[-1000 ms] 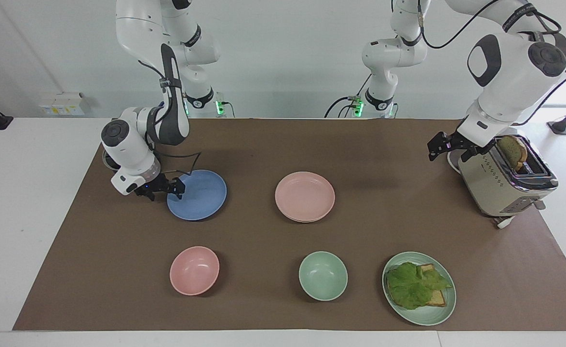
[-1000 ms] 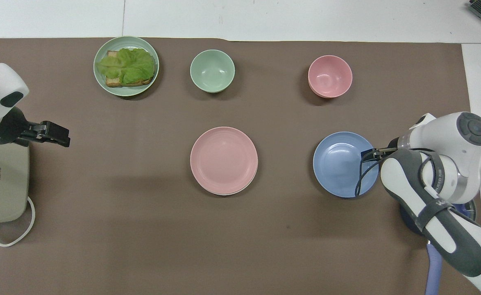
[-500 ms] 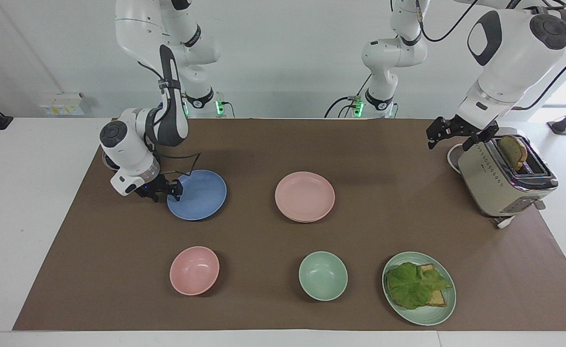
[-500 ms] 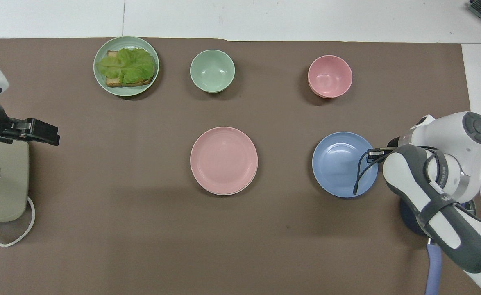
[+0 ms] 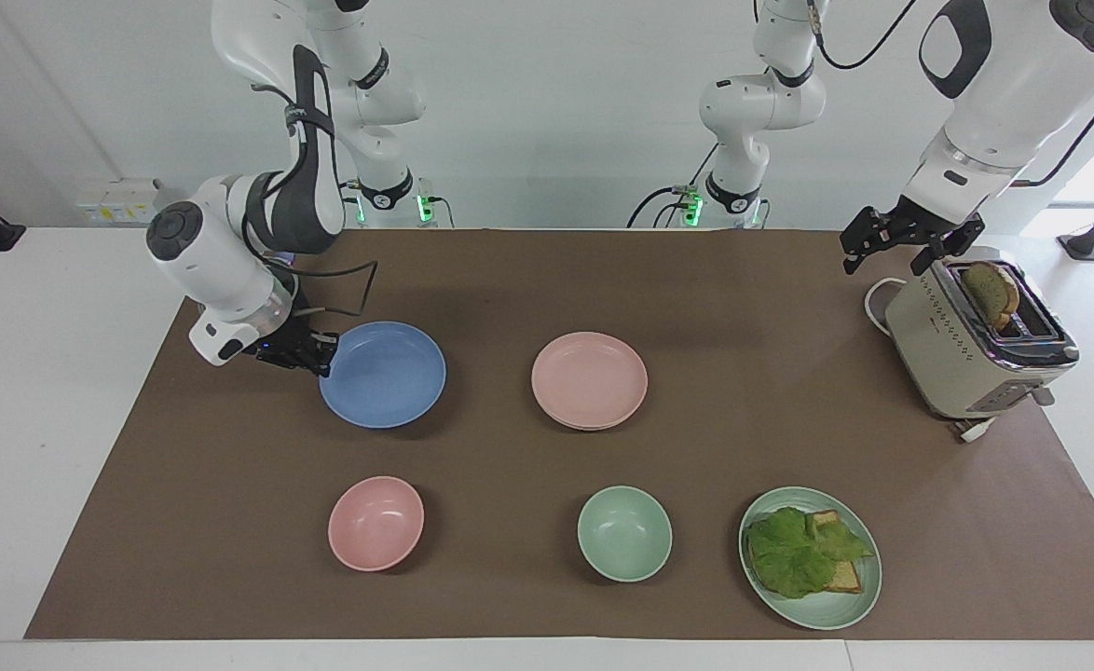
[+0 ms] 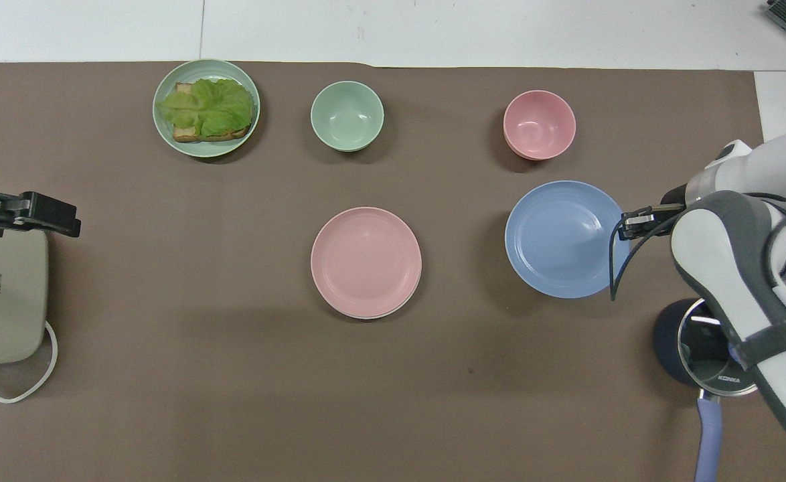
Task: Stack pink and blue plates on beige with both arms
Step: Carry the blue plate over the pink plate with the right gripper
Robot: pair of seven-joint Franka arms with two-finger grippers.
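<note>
The right claw (image 5: 309, 356) pinches the blue plate (image 5: 383, 375), lifted; next it must go onto the pink plate (image 5: 589, 379). The left claw (image 5: 910, 238) waits, open.

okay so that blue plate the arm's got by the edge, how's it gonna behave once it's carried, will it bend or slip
Probably stiff: the blue plate keeps its round shape while the right gripper pinches only its rim. That one-sided hold could let it droop or swing. Its glossy surface may not help against slipping. It looks thin and shallow, so likely light.

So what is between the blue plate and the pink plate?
Nothing: only bare brown mat separates the blue plate and the pink plate, and the overhead view shows it best. The right gripper holds the blue plate's rim.
</note>
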